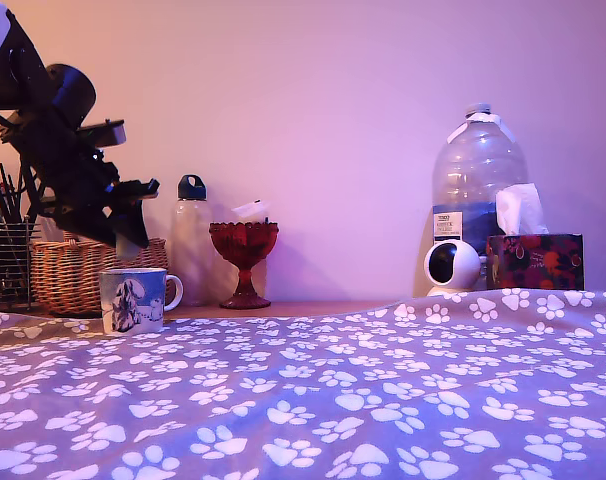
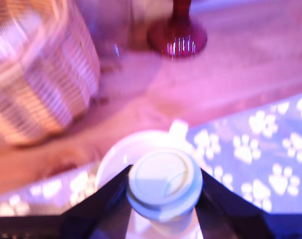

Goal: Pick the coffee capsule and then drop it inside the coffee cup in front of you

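The coffee cup [image 1: 135,299], a white mug with a blue-and-black dog picture and a handle toward the exterior view's right, stands at the exterior view's left on the paw-print cloth. My gripper [image 1: 130,238] hangs directly above it, tilted at a slant. In the wrist view the gripper [image 2: 164,185] is shut on the coffee capsule [image 2: 164,183], a pale round capsule whose flat lid faces the camera. The dark fingers [image 2: 108,199] flank it on both sides. Below the capsule lies the cup's white rim [image 2: 122,147] with its handle [image 2: 178,130].
A wicker basket [image 1: 71,272] stands just behind the cup, with a wire rack of utensils [image 1: 5,260] beside it. A red glass goblet [image 1: 244,258], a white bottle [image 1: 191,240], a big water jug [image 1: 478,185], a small camera [image 1: 451,266] and a tissue box [image 1: 535,258] line the back.
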`<state>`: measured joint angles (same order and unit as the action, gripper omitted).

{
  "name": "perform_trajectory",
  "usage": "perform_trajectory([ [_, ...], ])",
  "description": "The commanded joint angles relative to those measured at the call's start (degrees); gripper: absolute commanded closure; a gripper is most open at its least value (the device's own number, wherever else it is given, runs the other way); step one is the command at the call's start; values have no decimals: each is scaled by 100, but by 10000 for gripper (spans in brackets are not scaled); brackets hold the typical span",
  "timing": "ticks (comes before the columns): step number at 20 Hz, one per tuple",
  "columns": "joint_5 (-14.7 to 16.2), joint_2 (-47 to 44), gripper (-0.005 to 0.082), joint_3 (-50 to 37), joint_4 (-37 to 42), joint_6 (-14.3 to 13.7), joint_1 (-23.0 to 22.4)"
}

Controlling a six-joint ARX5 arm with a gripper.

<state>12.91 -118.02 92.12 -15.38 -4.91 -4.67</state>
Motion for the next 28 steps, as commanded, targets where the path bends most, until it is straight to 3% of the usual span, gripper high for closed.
perform_trajectory([
  [1,-11,-136,673,-22,-4,-4,42],
  [8,-13,-136,660,-22,-39,-11,44],
  [9,-13,-136,597,-22,-11,-22,44],
  [11,-13,-136,364,-22,92,-214,44],
  [13,-7,-133,225,-22,179,-295,44],
  [19,26,-125,214,-22,170,-306,44],
  [22,181,-94,278,-22,157,-308,44],
  [23,254,-48,365,-22,125,-308,39],
  [26,424,79,804,-22,-50,-304,37],
  [28,463,157,789,-22,-243,-286,37],
])
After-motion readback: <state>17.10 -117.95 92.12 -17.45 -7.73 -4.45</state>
